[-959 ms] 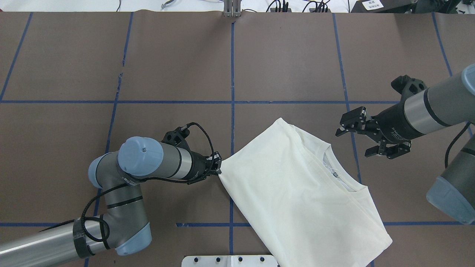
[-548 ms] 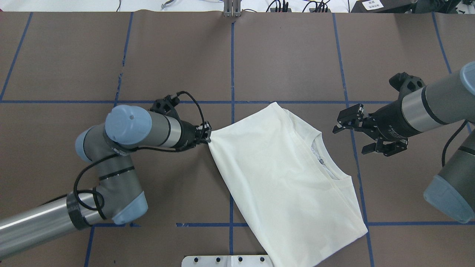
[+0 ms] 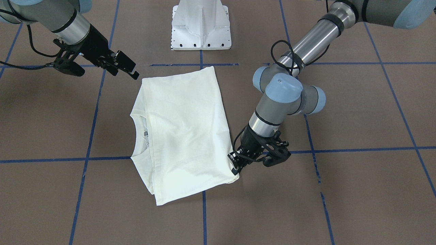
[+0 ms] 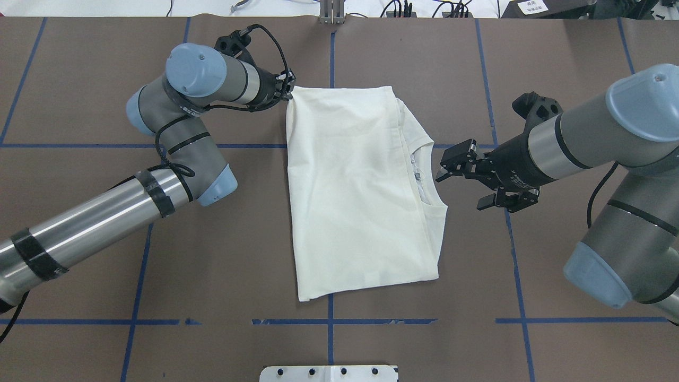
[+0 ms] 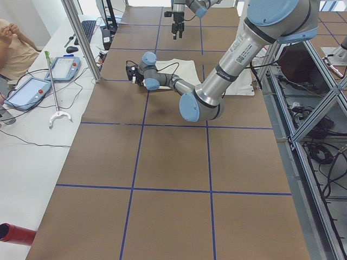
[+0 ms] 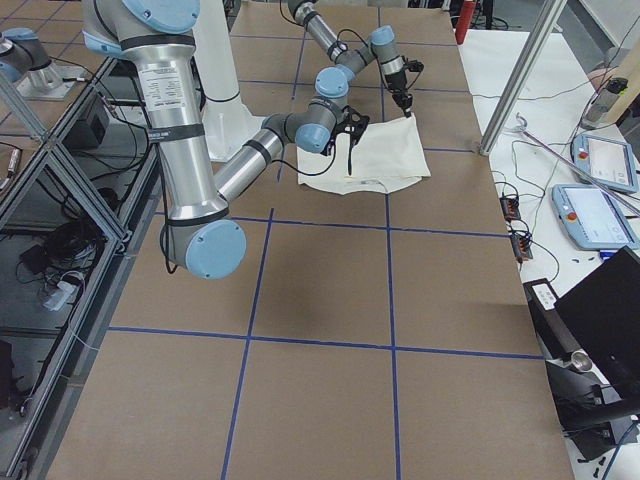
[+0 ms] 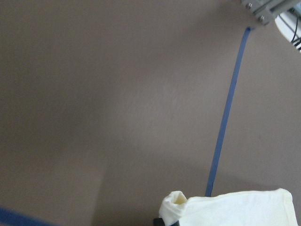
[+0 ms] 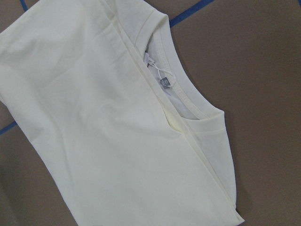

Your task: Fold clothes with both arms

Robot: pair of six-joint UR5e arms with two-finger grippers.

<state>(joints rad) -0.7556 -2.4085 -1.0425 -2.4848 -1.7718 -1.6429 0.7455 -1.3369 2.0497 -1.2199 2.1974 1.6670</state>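
1 shirt [image 4: 355, 196] on brown, blue-taped table [image 4: 212, 276]

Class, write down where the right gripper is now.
In the overhead view, the right gripper is on the right, open, beside the shirt at its neckline.

Brown table [image 4: 223, 265], blue tape grid [image 4: 371, 321]. Folded cream T-shirt [image 4: 355, 185] lies on it, one corner held up by left gripper, near white base plate [image 4: 329, 373].
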